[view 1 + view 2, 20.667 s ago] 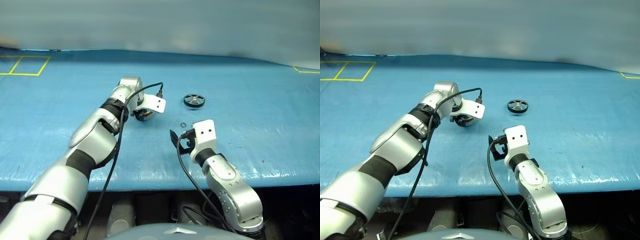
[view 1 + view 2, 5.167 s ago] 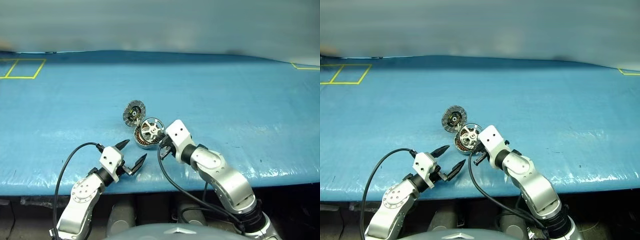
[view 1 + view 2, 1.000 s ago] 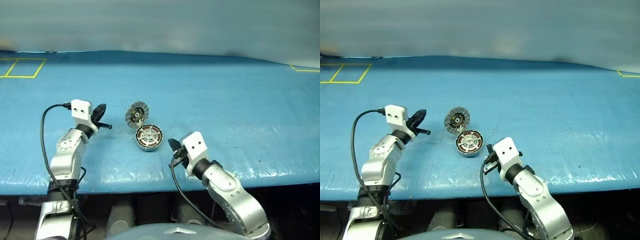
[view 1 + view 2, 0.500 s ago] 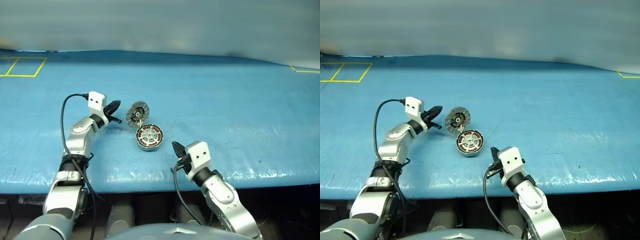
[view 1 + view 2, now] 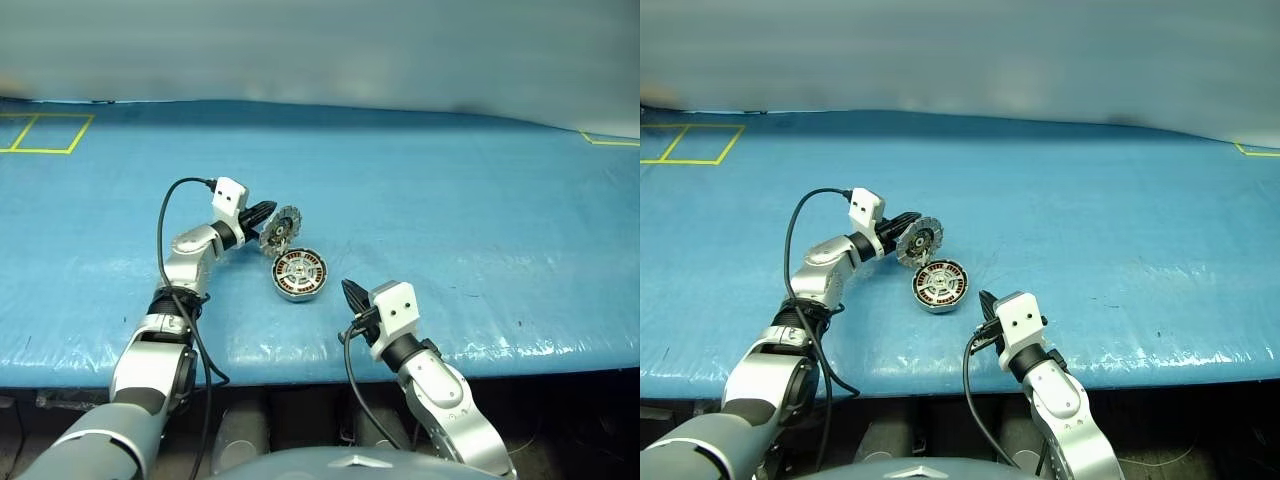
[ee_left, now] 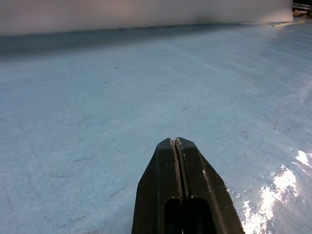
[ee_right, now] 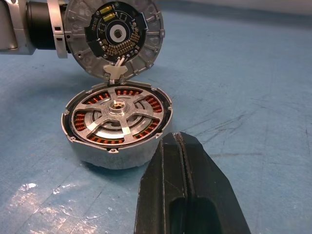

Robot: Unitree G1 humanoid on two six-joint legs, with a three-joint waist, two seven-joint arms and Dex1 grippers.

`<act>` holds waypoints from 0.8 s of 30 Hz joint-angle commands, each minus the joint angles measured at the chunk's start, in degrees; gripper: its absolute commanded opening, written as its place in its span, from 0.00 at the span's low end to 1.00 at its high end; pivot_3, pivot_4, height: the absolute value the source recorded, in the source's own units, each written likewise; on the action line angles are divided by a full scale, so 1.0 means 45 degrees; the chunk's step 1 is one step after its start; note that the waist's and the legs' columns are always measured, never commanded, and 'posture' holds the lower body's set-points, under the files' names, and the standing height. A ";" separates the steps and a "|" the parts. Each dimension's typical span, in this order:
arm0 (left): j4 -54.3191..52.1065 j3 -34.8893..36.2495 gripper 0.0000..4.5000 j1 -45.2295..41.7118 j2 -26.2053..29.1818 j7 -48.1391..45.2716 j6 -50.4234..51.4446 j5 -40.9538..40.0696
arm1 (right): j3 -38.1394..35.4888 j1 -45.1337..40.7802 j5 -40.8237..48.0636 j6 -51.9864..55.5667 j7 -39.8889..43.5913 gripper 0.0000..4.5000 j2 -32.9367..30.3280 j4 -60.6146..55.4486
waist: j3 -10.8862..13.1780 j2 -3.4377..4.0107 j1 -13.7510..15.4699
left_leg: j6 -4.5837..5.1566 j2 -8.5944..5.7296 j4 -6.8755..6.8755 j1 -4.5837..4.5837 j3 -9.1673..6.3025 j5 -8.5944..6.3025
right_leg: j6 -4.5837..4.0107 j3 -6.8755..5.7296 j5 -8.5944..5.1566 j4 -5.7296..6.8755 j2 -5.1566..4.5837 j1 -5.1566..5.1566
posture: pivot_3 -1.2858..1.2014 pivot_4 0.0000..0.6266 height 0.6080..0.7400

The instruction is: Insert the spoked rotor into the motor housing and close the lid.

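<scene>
The motor housing (image 7: pixel 112 158) sits on the blue table with the spoked rotor (image 7: pixel 119 117) lying inside it, copper windings showing between the spokes. Its hinged lid (image 5: pixel 281 227) stands upright at the far side, detailed inner face (image 7: pixel 115 34) turned toward the housing. My left gripper (image 5: pixel 267 213) is shut, empty, its tips right at the lid's outer side; I cannot tell whether they touch. In the left wrist view its fingers (image 6: pixel 168 165) are pressed together over bare table. My right gripper (image 5: pixel 348 293) is shut and empty, just in front and to the right of the housing.
The blue table cover (image 5: pixel 480 200) stretches wide on all sides. Yellow tape marks lie at the far left (image 5: pixel 45 135) and far right (image 5: pixel 610 139). The table's front edge (image 5: pixel 300 362) runs close below the right gripper. A black cable (image 5: pixel 172 200) loops off the left wrist.
My left arm has moved a little rightward, from just left of the lid to right against its outer side. The right gripper has stayed put. Housing and rotor are unmoved, but the lid has tipped a little toward the housing.
</scene>
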 commanded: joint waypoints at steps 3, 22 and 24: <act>-0.0342 -0.0128 0.01 -0.0799 -0.0245 -0.1710 0.0016 -0.0392 | -0.0063 -0.0304 -0.0133 -0.0086 -0.0002 0.00 0.0055 -0.0084 | 0.0001 -0.0002 0.0018 | 0.0000 -0.0001 0.0013 -0.0008 -0.0007 0.0000 | -0.0001 -0.0003 0.0000 0.0001 0.0000 0.0001 | 0.52 0.24 1.00; -0.5740 -0.1526 0.01 0.1609 0.0564 -0.5054 0.3609 -0.1264 | -0.0041 -0.0627 -0.0416 0.0451 -0.0039 0.00 0.0172 0.0303 | 0.0002 0.0001 -0.0001 | 0.0001 0.0009 0.0054 -0.0011 -0.0025 0.0000 | -0.0006 0.0003 -0.0003 0.0020 0.0011 0.0011 | 0.52 0.24 1.00; -0.5859 -0.1680 0.01 0.1782 0.0584 -0.4993 0.3677 -0.1170 | -0.0043 -0.0656 -0.0421 0.0466 -0.0034 0.00 0.0180 0.0328 | 0.0001 0.0002 0.0002 | 0.0001 0.0009 0.0067 -0.0011 -0.0027 0.0000 | -0.0006 0.0007 -0.0002 0.0024 0.0013 0.0014 | 0.52 0.24 1.00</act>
